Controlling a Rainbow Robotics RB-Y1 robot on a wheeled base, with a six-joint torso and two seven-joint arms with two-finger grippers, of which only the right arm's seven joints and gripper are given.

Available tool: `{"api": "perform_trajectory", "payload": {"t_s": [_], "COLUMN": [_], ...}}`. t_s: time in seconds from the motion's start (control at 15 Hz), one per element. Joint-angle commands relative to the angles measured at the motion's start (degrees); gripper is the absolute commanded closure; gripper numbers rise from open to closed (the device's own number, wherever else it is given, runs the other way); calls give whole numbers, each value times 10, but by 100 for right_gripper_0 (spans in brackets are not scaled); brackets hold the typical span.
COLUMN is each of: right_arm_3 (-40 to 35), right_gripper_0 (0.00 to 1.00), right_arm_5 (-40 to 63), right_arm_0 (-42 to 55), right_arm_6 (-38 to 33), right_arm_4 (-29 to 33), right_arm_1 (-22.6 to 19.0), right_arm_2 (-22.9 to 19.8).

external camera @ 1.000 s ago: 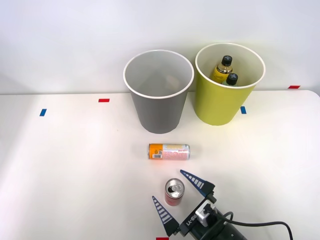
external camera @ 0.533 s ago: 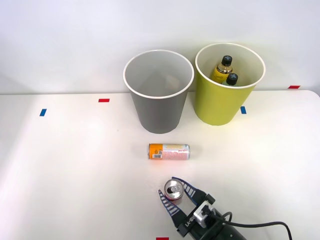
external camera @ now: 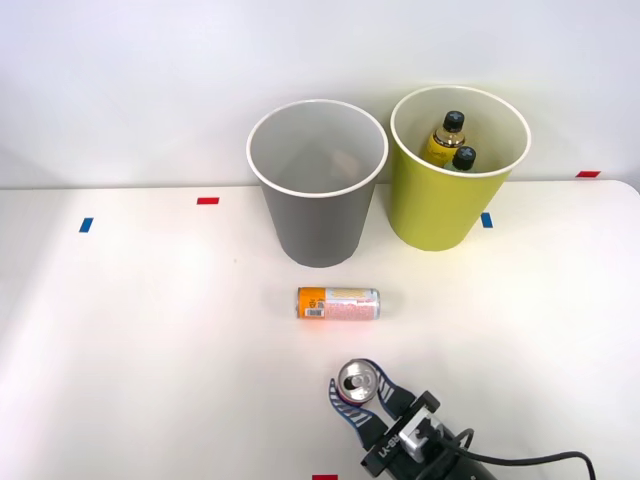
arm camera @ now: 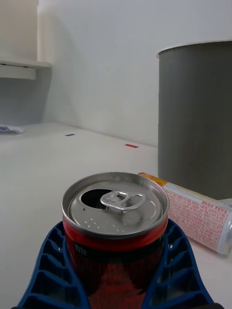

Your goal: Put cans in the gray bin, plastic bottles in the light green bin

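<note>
The orange can [external camera: 338, 303] lies on its side across the straight line from the right gripper [external camera: 357, 397] to the gray bin [external camera: 317, 180] — the one obstacle between them. Bare table [external camera: 150, 330] spreads wide on both sides of it.

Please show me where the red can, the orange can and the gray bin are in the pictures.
red can [arm camera: 115, 207]: right wrist view, on its silver top.
orange can [external camera: 338, 302]: front view, middle of its side as it lies on the table.
gray bin [external camera: 318, 225]: front view, on its outer wall.
</note>
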Motion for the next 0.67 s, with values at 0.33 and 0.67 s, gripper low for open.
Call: {"api": "perform_trajectory", "payload": {"t_s": [0.33,0.67], "right_arm_3": [-39,-175], "right_gripper_0": [100,100], "right_arm_5": [-4,118], "right_arm_0": [5,28], "right_arm_6": [-7,-13], "right_arm_4": [18,24], "right_arm_1": [-12,-15], "right_arm_2": [-55,-100]}}
